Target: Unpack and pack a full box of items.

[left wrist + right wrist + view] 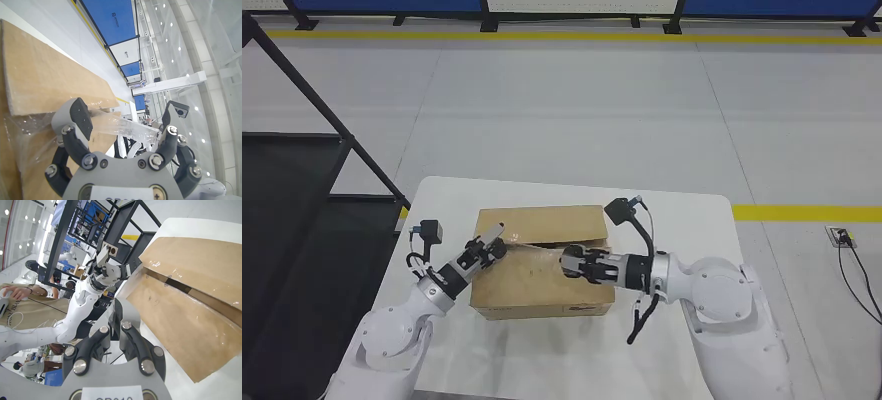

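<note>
Landmark: cardboard box (532, 290), mid white table (682, 215), shut apart from a slit along the top seam. At the box's left end, by its far corner: left gripper (490, 246), fingers (81, 113) spread wide, clamping nothing. Across that gap: strip of clear tape (132, 127), lifted off the box, one end on the cardboard beside one pad, other end reaching the opposite finger. Stuck there or merely touching, can't tell. Along the box top: seam (177, 284) under glossy tape, far flap (542, 222) sitting slightly above the near one. Long axis of seam and tape same as the box's long side, running from one gripper toward the other. Over the box top, just right of its centre: right gripper (566, 262), fingers pressed together; can't tell whether any film is pinched between. Judging by that: unpacking barely begun, tape peel next, left arm nearer the loose end, pull likely along the seam toward the box's right end. Writing: faint hand-drawn scribbles (153, 300) on the near flap, unreadable; dark print (580, 308) on the box's front wall, too small to read.
</note>
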Tool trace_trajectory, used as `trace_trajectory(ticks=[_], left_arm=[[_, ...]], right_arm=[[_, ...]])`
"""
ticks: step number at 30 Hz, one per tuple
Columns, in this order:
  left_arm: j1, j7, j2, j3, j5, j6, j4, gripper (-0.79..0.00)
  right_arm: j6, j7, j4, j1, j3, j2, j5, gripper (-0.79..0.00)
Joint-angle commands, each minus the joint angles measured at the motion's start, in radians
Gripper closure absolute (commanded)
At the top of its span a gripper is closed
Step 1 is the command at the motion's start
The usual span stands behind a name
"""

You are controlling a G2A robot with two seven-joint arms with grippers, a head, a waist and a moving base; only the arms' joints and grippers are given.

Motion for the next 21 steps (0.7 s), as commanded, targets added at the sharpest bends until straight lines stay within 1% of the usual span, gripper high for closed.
trace_trajectory(ticks=[1, 9, 15, 21], left_arm=[[0.002, 0.003, 0.001, 0.001, 0.002, 0.0, -0.001, -0.785], [0.003, 0.015, 0.002, 0.007, 0.007, 0.005, 0.002, -0.785], [-0.008, 0.023, 0.001, 0.017, 0.008, 0.012, 0.011, -0.785], [-0.019, 0.027, 0.001, 0.024, 0.007, 0.018, 0.015, -0.785]], right_arm=[[0.022, -0.006, 0.024, 0.016, -0.005, 0.003, 0.001, 0.0], [0.095, -0.02, 0.109, 0.067, -0.022, 0.014, 0.015, 0.0], [0.15, -0.029, 0.131, 0.08, -0.023, 0.025, 0.008, 0.0], [0.156, -0.021, 0.14, 0.084, -0.013, 0.036, 0.045, 0.0]])
